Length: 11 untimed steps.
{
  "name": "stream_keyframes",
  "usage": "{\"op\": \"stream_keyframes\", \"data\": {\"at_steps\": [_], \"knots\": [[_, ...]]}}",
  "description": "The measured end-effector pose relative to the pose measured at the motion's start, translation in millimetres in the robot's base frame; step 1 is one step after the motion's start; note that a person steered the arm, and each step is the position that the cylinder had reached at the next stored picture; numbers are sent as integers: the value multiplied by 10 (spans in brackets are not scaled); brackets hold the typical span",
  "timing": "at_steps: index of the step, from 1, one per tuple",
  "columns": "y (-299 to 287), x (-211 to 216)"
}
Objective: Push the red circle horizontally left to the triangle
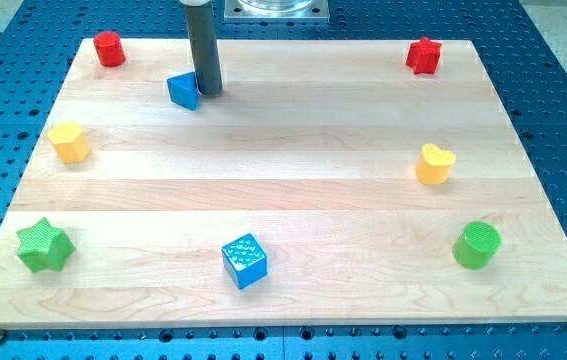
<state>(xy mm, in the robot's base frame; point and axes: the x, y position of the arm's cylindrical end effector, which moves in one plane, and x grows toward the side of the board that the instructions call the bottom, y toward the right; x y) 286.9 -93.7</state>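
The red circle (110,48), a short red cylinder, stands at the board's top left corner. The blue triangle (183,90) lies to its right and a little lower. My tip (208,94) is at the lower end of the dark rod, right against the blue triangle's right side. The red circle is well to the left of my tip, with the triangle between them.
A red star-like block (424,55) sits top right. A yellow block (69,142) is at the left, a yellow heart (435,164) at the right. A green star (43,245) is bottom left, a blue cube (244,261) bottom middle, a green cylinder (477,245) bottom right.
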Motion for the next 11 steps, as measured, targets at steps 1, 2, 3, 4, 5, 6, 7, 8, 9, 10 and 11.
{"op": "stream_keyframes", "data": {"at_steps": [1, 2, 3, 4, 5, 6, 7, 8, 9, 10, 11], "knots": [[-476, -234], [-471, 421], [114, 659], [-800, 184], [-1567, -351], [-2108, -392], [-1984, -906], [-1551, -794], [-1234, 208], [-689, 647], [-1262, 213]]}}
